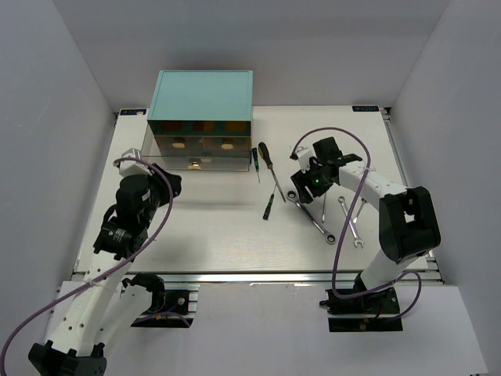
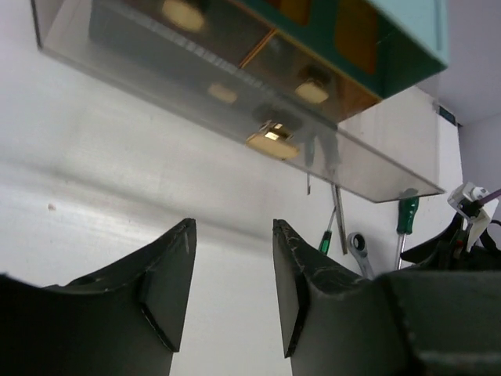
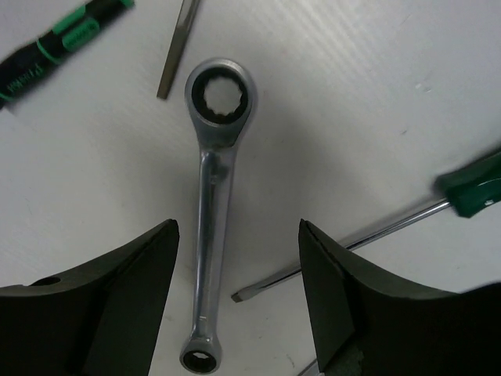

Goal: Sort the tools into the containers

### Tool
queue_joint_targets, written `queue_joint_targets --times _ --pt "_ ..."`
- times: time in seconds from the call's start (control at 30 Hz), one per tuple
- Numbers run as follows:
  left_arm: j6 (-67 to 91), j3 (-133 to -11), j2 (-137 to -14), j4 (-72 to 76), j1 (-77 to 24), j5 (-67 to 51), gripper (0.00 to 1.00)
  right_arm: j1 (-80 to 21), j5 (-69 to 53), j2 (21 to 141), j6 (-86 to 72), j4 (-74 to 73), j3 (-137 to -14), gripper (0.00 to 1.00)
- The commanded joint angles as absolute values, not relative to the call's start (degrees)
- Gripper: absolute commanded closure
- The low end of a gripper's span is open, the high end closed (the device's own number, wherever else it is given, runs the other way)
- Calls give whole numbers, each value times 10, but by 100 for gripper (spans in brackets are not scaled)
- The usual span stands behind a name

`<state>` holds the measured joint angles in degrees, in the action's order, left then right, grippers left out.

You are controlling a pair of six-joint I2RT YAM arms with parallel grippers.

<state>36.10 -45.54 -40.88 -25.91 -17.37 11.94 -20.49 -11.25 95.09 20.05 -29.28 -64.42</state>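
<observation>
The teal-topped cabinet (image 1: 203,94) stands at the back left, its lowest drawer (image 1: 192,164) pulled out; in the left wrist view the drawer (image 2: 156,70) shows a gold knob (image 2: 270,142). My left gripper (image 1: 171,184) (image 2: 233,235) is open and empty, just in front of that drawer. My right gripper (image 1: 304,190) (image 3: 236,235) is open, low over a silver ratchet wrench (image 3: 210,196) (image 1: 311,218), whose shaft lies between the fingers. A green-handled screwdriver (image 3: 470,192) lies to the right of it.
Three screwdrivers (image 1: 256,163) (image 1: 271,168) (image 1: 267,205) lie right of the drawer. One more wrench and another thin tool lie by the right arm. White walls enclose the table on three sides.
</observation>
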Motion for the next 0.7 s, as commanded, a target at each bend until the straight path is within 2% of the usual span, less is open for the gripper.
queue_joint_targets --times 0.0,0.23,0.43,0.67 --pt "432 -414 -389 -314 -175 134 45 -228 -86 946 233 -324 -619 32" --pt "433 -412 -380 -325 -175 142 42 -245 -42 959 223 -344 -593 34" --pt "427 -413 -380 -330 -174 151 40 -253 -5 975 211 -352 -581 39" --pt "425 -412 -376 -333 -175 159 39 -254 -16 1003 199 -342 -574 50"
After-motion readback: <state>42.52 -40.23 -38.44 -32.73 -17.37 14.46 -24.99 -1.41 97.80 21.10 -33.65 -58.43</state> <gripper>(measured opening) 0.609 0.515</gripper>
